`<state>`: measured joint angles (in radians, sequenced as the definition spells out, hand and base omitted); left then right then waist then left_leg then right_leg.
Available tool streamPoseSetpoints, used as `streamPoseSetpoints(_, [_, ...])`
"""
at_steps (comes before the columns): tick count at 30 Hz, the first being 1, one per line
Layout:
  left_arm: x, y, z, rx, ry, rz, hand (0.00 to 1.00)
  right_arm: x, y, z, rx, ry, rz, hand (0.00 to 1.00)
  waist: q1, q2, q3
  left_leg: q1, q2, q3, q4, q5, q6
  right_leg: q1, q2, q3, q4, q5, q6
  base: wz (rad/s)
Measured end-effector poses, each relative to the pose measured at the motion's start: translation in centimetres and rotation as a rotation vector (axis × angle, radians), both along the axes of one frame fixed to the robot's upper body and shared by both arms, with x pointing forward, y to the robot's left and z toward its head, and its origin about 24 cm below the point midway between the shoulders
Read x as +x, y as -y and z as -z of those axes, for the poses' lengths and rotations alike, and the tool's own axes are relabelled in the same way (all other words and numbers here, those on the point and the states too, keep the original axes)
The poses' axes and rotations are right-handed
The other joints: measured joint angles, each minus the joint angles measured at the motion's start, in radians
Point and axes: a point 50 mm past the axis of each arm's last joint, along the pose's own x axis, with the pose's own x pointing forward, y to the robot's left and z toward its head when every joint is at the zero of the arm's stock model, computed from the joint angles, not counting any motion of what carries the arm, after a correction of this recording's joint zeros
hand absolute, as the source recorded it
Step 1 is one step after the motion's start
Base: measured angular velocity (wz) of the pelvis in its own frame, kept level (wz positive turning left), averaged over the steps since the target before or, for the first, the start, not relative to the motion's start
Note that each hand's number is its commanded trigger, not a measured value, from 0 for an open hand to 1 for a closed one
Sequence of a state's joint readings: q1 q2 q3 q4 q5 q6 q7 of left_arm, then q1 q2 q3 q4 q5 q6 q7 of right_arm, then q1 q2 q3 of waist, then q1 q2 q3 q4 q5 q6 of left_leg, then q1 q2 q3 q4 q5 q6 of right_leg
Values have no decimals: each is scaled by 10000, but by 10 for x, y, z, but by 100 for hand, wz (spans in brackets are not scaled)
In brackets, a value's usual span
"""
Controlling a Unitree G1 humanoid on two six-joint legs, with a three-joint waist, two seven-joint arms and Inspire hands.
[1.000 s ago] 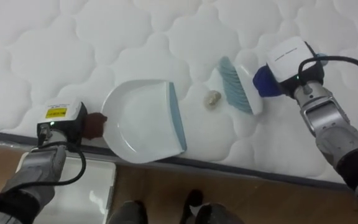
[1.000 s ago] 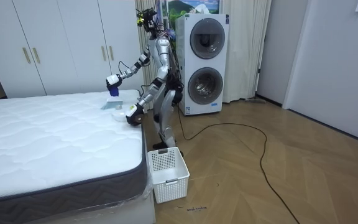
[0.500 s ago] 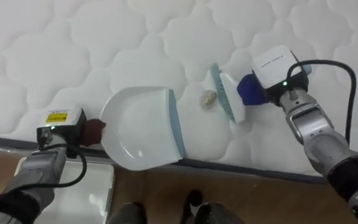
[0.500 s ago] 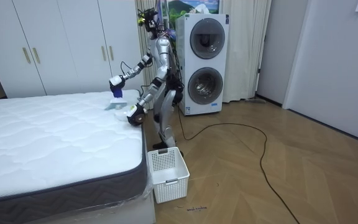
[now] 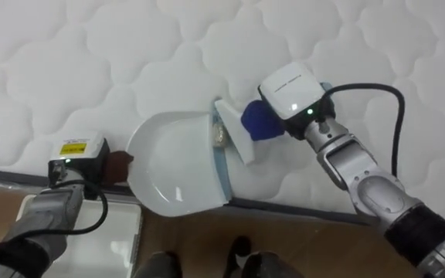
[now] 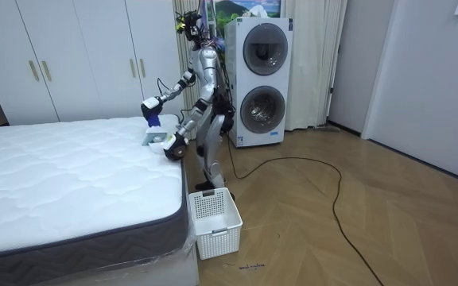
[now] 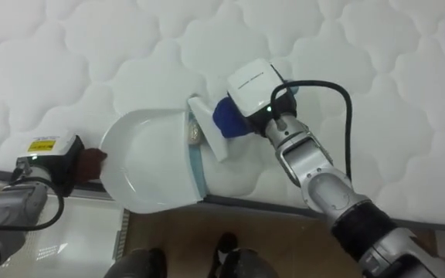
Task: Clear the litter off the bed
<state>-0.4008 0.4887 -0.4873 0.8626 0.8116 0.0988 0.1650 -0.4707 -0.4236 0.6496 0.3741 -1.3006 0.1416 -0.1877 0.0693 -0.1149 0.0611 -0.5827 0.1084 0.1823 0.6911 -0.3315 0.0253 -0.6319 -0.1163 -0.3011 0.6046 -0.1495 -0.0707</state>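
Note:
A white dustpan [image 5: 168, 174] with a pale blue lip lies on the white quilted mattress [image 5: 130, 54] near its front edge. My left hand [image 5: 87, 164] is shut on its brown handle [image 5: 119, 164]. The white brush [image 5: 232, 139] with a blue grip [image 5: 255, 120] stands against the pan's lip, and my right hand [image 5: 290, 89] is shut on that grip. A small beige scrap [image 5: 219, 136] sits between the bristles and the lip. The right eye view shows the same dustpan [image 7: 145, 170], brush [image 7: 207, 130], scrap [image 7: 195, 133], left hand [image 7: 59, 166] and right hand [image 7: 252, 85].
The mattress's dark front edge [image 5: 300, 210] runs just below the pan, with wooden floor under it. A pale box [image 5: 110, 232] lies on the floor at the lower left. I stand at the bed's [image 6: 70, 175] far corner beside stacked washing machines [image 6: 259, 79]. A white basket [image 6: 213, 221] rests by the bed's foot.
My right hand has swept the brush leftwards across the mattress, pushing the beige scrap up to the dustpan's lip. The left hand and dustpan have stayed in place.

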Motion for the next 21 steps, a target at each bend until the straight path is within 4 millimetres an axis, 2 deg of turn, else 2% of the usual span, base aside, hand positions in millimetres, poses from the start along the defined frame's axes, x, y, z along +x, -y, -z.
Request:
streamPoseSetpoints(3, [-3, -1, 4, 62, -208, -29, 100, -1, -6, 0, 57, -260, -60, 100, 131, 11, -53, 76, 22, 77, -17, 0, 0, 11, 12, 23, 9, 0, -2, -7])
streamPoseSetpoints(11, [-6, -2, 8, 71, -365, -38, 100, -13, -40, -6, 1050, -878, -1425, 100, 239, 7, -75, 60, 33, 66, -24, 21, -37, -12, 20, 42, 34, -13, -46, 1])
streamPoseSetpoints(13, [-8, -1, 10, 32, -430, 18, 100, -18, -48, -4, 1200, -1269, -1942, 100, 265, -13, -127, -3, 28, 61, 8, 21, -37, -66, -2, 13, 59, -13, -46, 0])
streamPoseSetpoints(21, [-19, -2, 19, -62, -758, 65, 100, -31, -59, 6, 1216, -2194, -2884, 100, 503, -21, -132, -32, 6, 70, 39, 20, -37, -152, -43, 91, 194, -50, -75, 0])
